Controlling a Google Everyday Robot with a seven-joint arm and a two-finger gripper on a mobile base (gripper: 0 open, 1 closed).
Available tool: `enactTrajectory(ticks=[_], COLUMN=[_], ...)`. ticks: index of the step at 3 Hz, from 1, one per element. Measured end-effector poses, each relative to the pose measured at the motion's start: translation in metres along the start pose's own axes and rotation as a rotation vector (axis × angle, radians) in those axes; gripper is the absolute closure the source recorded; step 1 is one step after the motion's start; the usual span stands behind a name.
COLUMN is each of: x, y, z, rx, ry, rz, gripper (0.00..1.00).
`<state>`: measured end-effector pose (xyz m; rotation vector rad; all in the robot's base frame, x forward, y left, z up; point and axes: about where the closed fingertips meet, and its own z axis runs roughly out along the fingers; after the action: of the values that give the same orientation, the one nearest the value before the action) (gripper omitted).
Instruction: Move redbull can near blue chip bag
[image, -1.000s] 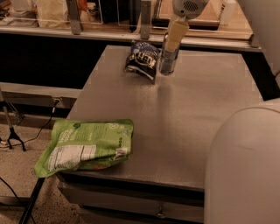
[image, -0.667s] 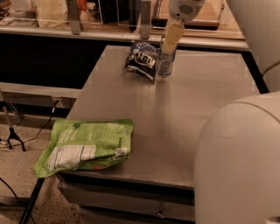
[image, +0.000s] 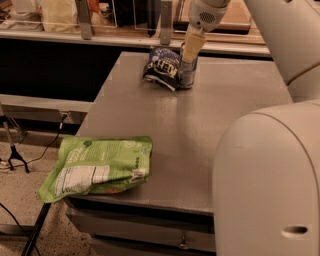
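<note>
Leftward my gripper (image: 189, 56) has carried the redbull can (image: 187, 76); it now stands upright on the table (image: 200, 130) just beside the blue chip bag (image: 161, 68), perhaps touching it; I am opening at its upper part to release it; light, smooth, thin-walled metal, I judge, so a gentle grip around the wall suits.
</note>
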<state>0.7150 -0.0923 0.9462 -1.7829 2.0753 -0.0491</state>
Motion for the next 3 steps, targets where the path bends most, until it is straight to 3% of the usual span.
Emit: enactTrajectory(ticks=[1, 2, 3], x=[-0.0024, -0.0045, -0.0045], y=[-0.0029, -0.0052, -0.0052], z=[0.0038, 0.0077, 0.0078], rx=[0.008, 0.013, 0.013], ry=[-0.006, -0.011, -0.011], rz=[-0.001, -0.002, -0.002], gripper=[0.15, 0.00, 0.00])
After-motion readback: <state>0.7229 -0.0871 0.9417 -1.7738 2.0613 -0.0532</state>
